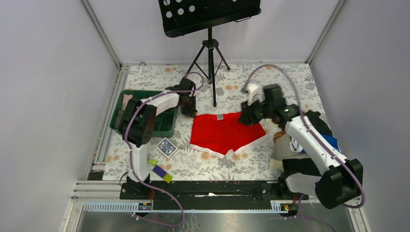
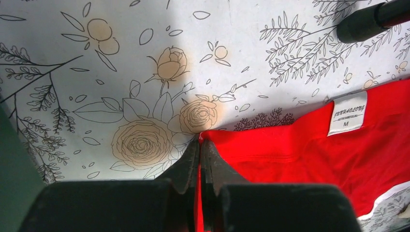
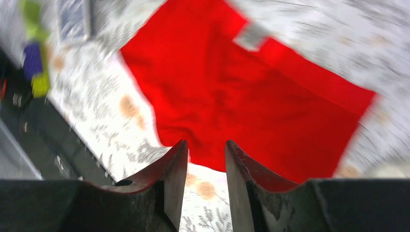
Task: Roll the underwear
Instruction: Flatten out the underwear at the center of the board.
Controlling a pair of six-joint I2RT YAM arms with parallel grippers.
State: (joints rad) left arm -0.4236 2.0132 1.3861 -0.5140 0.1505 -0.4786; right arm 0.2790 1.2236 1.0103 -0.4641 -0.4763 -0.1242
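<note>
The red underwear [image 1: 225,133] lies spread flat on the flowered table, waistband at the far side with a white size label [image 2: 347,112], white trim at the leg edges. My left gripper [image 1: 189,108] is shut on the underwear's far left waistband corner [image 2: 212,137]; red cloth shows between its fingertips [image 2: 200,145]. My right gripper [image 1: 247,116] hovers above the underwear's right edge, jaws open and empty. In the blurred right wrist view the underwear [image 3: 251,101] lies mid-frame beyond the right gripper [image 3: 206,147].
A green bin [image 1: 162,126] stands at the left behind my left arm. A black music stand [image 1: 210,53] stands at the back. A card box [image 1: 165,147] and purple-and-green blocks [image 1: 160,171] lie near left. A pile of clothes [image 1: 309,140] lies right.
</note>
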